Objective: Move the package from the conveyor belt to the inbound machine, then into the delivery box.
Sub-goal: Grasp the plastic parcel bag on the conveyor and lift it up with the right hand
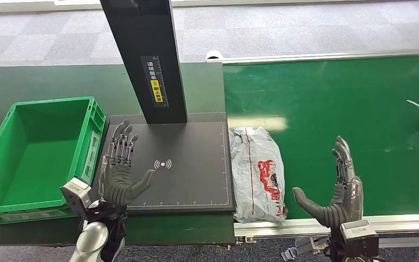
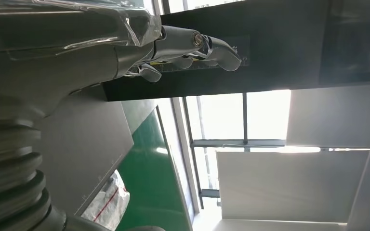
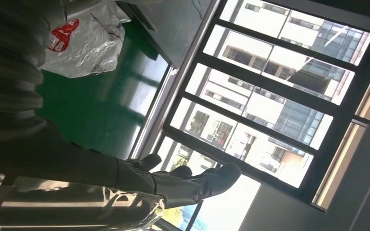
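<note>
One grey package (image 1: 258, 173) with red print, yellow-labelled scanner post (image 1: 158, 90)

White wireless-signal icon (image 1: 162, 164) printed on black scanner plate (image 1: 196, 164). Ruler tick marks along plate's edges. Yellow label (image 1: 155, 90) with dark characters on black post (image 1: 150, 60), white characters above it and a white graduated scale beside it; too small to read. Red printing (image 1: 268, 177) on grey package (image 1: 257, 172), illegible
</note>
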Tool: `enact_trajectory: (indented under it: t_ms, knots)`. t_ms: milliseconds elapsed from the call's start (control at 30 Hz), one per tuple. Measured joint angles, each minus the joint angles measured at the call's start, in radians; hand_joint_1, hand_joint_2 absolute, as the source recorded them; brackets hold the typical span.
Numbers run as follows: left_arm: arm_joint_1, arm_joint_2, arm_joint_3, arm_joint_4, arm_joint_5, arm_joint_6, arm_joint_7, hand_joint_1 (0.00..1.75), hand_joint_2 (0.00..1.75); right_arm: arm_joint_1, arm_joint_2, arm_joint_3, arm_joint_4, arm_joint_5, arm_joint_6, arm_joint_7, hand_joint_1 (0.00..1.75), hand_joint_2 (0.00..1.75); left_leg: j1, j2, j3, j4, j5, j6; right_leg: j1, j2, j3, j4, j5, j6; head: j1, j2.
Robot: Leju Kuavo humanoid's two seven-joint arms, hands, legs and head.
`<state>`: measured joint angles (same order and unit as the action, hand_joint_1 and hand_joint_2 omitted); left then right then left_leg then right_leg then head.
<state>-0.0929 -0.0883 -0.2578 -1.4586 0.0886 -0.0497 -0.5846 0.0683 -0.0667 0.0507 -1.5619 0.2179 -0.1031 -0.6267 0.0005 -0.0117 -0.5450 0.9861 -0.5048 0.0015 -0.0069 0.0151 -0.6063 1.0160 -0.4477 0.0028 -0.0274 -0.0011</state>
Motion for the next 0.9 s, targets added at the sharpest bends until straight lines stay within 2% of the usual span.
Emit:
enact_trajectory:
  t_ms: [233,267,333,433,567,700,900]
  knots:
    - [0.021,0.008,0.013,-0.003,0.026,-0.032,-0.030,0.00,1.75,-0.030,-0.002,0.043,0.039,0.078,-0.001,0.034,0.00,1.75,0.000,0.000,0.000,0.000,0.000,0.000,0.000,0.000,0.000,0.000,0.000,0.000,0.000,0.000]
    - [0.024,0.009,0.014,-0.003,0.026,-0.032,-0.033,0.00,1.75,-0.037,-0.004,0.049,0.048,0.112,-0.003,0.062,0.00,1.75,0.000,0.000,0.000,0.000,0.000,0.000,0.000,0.000,0.000,0.000,0.000,0.000,0.000,0.000]
    - [0.026,0.011,0.015,-0.003,0.023,-0.033,-0.036,0.00,1.75,-0.063,-0.014,0.063,0.089,0.229,-0.007,0.170,0.00,1.75,0.000,0.000,0.000,0.000,0.000,0.000,0.000,0.000,0.000,0.000,0.000,0.000,0.000,0.000]
    - [0.035,0.013,0.017,-0.007,0.004,-0.038,-0.028,0.00,1.75,-0.113,-0.036,0.075,0.200,0.410,0.011,0.338,0.00,1.75,0.000,-0.001,0.000,0.000,0.000,0.000,0.000,0.000,0.001,0.000,0.000,0.000,0.000,0.000]
    - [0.060,0.011,0.023,-0.032,-0.028,-0.051,-0.002,0.00,1.75,-0.174,-0.051,0.101,0.376,0.555,0.076,0.454,0.00,1.75,0.000,-0.001,0.001,0.000,0.000,0.000,0.000,0.000,0.001,0.000,0.000,0.000,0.000,0.000]
    - [0.076,0.001,0.028,-0.048,-0.042,-0.062,0.020,0.00,1.75,-0.248,-0.043,0.151,0.563,0.635,0.122,0.502,0.00,1.75,0.000,-0.001,0.001,0.000,0.000,0.000,0.000,0.000,0.001,0.000,0.000,0.000,0.000,0.000]
    - [0.077,-0.023,0.033,-0.063,-0.051,-0.052,0.051,0.00,1.75,-0.373,-0.011,0.222,0.796,0.675,0.180,0.558,0.00,1.75,0.000,0.001,0.005,0.000,0.000,0.000,0.001,0.001,0.004,0.000,0.000,0.000,0.000,0.000]
